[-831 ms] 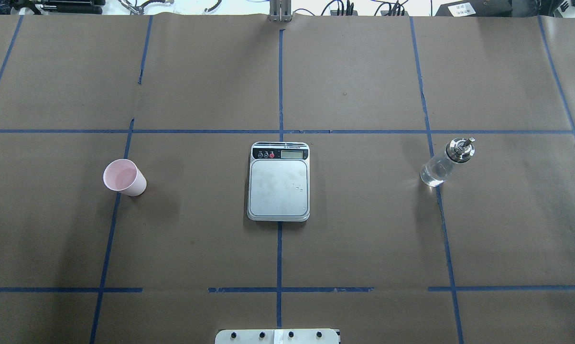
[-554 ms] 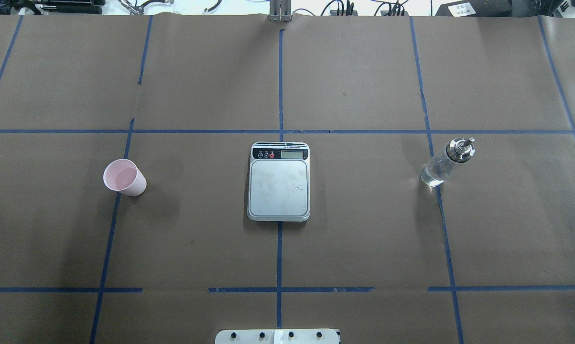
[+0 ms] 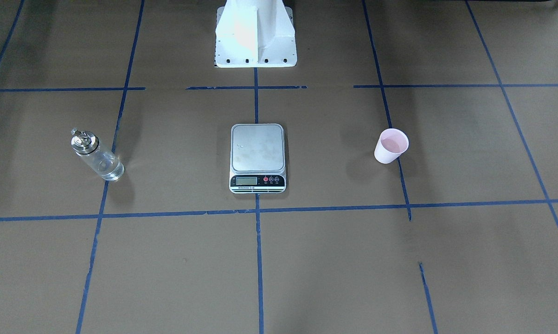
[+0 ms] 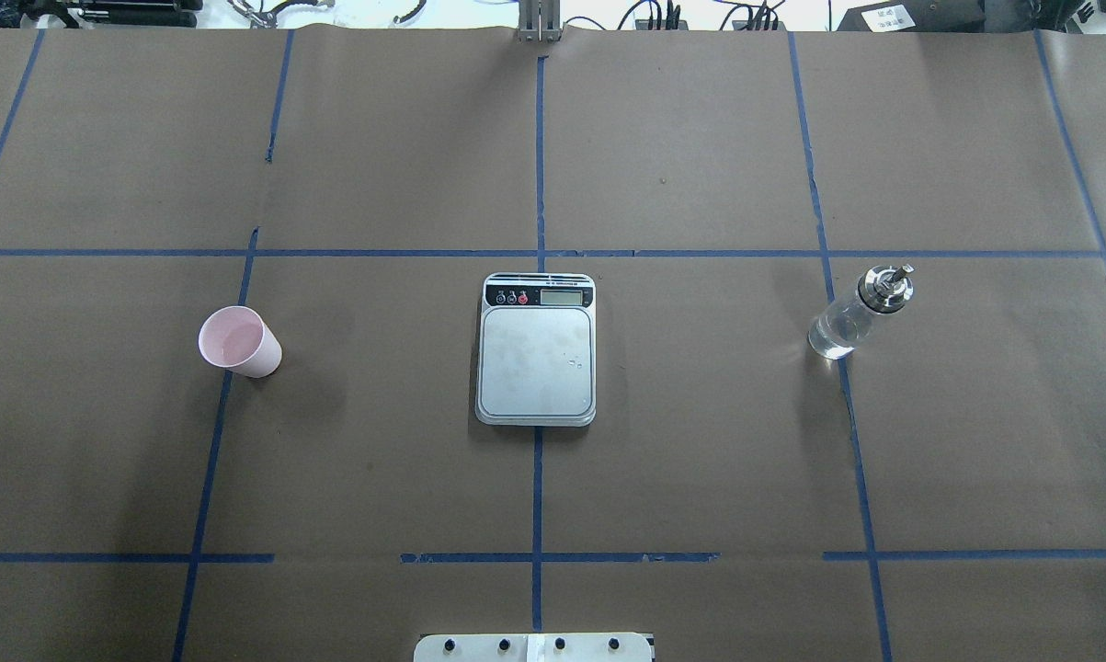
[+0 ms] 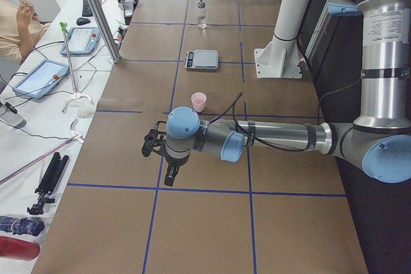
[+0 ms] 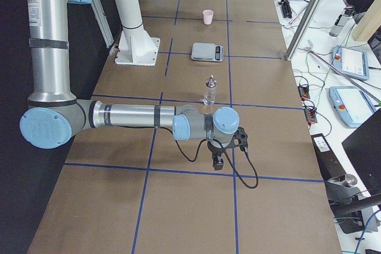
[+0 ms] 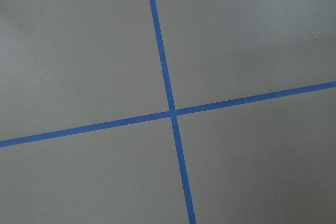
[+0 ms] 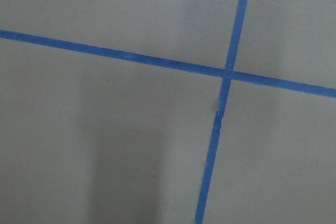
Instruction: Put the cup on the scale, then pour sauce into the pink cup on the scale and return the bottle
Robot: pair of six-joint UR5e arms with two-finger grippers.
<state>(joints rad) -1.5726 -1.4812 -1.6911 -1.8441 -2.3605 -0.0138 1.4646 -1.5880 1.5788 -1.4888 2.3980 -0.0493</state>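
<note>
The scale (image 4: 536, 349) sits mid-worktop (image 4: 700, 441) with its platform bare. The pink cup (image 4: 238, 341) stands upright well off to the robot's left, and the bottle (image 4: 851, 317) of clear sauce stands well off to its right. The left gripper (image 5: 169, 174) and the right gripper (image 6: 218, 160) hang low over the paper at opposite ends; both have their fingers wide apart.

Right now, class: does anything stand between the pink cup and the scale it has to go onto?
Nothing visible does. Only the bare table lies between the cup and the scale, and nothing stands on its platform. The bottle stands on the scale's far side, away from that path.
</note>
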